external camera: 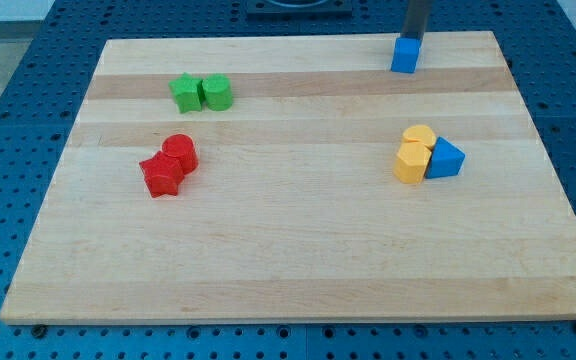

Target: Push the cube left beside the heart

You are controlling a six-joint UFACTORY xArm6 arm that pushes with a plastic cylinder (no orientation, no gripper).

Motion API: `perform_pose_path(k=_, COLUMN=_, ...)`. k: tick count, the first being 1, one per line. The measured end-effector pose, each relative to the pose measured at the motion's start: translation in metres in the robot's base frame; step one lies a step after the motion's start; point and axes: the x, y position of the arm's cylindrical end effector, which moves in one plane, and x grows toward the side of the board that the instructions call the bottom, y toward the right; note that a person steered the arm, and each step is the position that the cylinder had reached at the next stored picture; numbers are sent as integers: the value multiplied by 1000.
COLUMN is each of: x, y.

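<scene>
The rod (414, 20) is seen entering from the view's top edge, right of centre, held upright and cut off by the frame above. Its lower end, my tip (412, 39), is placed at the far edge of the wooden board (298, 270), directly behind the blue cube (405, 55) and apparently touching its top rear edge; whether contact is actually made cannot be told. Nothing is gripped by the rod: it is a bare pusher with no jaws, so only pressing against the block is possible.

The blue cube is found near the board's top right corner, close to the far edge and well apart from every other block.

Toward the right edge, at mid height, 3 blocks are clustered: 2 yellow blocks, one (419, 136) just behind the other (411, 162), their shapes being hard to make out, and a blue wedge-like block (445, 159) touching them on the view's right.

Near the top left corner, 2 green blocks are set side by side and touching: a green star-like block (184, 93) and a green rounded block (217, 92).

Lower on the left side, 2 red blocks are pressed together: a red rounded block (181, 152) and a red star-like block (161, 175) in front of it. All of these lie well apart from my tip.
</scene>
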Motion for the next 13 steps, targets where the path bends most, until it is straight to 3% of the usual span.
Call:
perform_pose_path(k=8, x=40, y=-19)
perform_pose_path(k=13, x=115, y=-19)
